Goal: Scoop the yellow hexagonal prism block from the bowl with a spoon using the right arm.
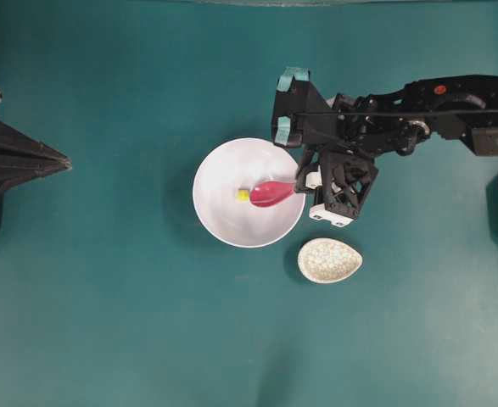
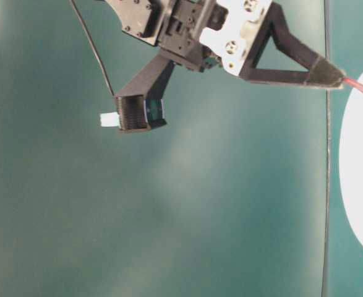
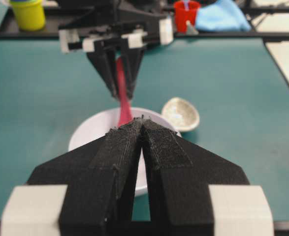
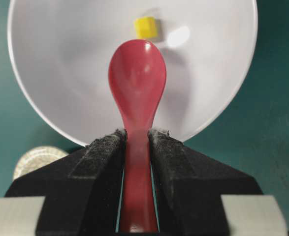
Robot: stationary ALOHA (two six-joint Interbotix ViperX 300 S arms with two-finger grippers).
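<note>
No text, label, brand, number or sign can be read in any view.

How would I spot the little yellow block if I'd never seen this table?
Find the big white bowl in the middle of the green table. Inside it, just beyond the tip of the red spoon, lies the yellow block. It is the only yellow thing there, far smaller than the spoon's scoop.
</note>
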